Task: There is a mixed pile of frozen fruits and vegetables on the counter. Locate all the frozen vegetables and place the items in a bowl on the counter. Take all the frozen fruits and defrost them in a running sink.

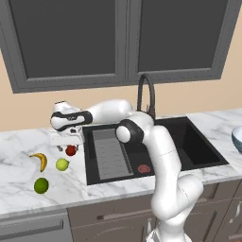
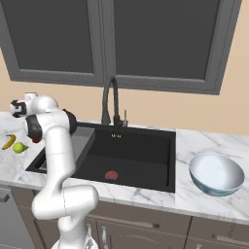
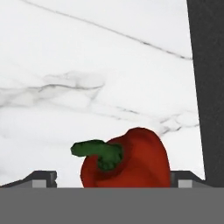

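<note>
A red pepper with a green stem [image 3: 131, 162] sits on the white marble counter [image 3: 87, 65] just left of the sink [image 1: 189, 142]. My gripper [image 3: 116, 177] is open, with one fingertip on each side of the pepper and a gap on the left side. In the left base view the gripper [image 1: 67, 144] hangs right over the red pepper [image 1: 71, 150]. The banana [image 1: 40, 160], the yellow-green stemmed ball [image 1: 62, 164] and the dark green ball [image 1: 41, 185] lie nearer the counter's front. The pale blue-white bowl [image 2: 216, 174] stands on the counter right of the sink.
The black basin holds a grey ribbed tray [image 1: 109, 153] on its left and a reddish drain [image 1: 143, 168]. The tall arched faucet [image 1: 145, 94] stands behind it. Dark wall cabinets hang above. The sink's dark edge [image 3: 208, 87] runs close by the pepper.
</note>
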Tool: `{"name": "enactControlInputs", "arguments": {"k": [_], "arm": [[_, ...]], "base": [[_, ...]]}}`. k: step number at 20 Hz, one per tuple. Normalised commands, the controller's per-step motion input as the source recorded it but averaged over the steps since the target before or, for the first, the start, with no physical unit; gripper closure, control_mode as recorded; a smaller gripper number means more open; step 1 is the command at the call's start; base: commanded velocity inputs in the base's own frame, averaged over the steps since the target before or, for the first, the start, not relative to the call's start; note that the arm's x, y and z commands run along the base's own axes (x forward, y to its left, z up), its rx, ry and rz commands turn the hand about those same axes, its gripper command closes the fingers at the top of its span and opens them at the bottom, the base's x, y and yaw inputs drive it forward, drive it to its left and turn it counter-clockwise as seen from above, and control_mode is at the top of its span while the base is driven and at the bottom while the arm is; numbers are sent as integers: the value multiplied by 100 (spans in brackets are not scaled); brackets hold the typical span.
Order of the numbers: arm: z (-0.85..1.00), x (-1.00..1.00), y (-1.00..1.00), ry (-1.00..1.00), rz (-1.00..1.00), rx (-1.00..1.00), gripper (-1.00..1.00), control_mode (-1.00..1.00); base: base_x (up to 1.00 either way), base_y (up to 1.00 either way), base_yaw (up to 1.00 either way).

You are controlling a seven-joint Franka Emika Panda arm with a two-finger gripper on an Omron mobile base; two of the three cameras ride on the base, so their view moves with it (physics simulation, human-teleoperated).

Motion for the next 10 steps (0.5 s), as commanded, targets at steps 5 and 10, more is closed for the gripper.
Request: {"name": "enactControlInputs", "arguments": {"k": [5,10], "arm": [[-35,0,-18,6,2,1,-100,-100],[-20,0,-4,0,1,1,100,-100]], "base": [[0,0,0],[0,0,0]]}}
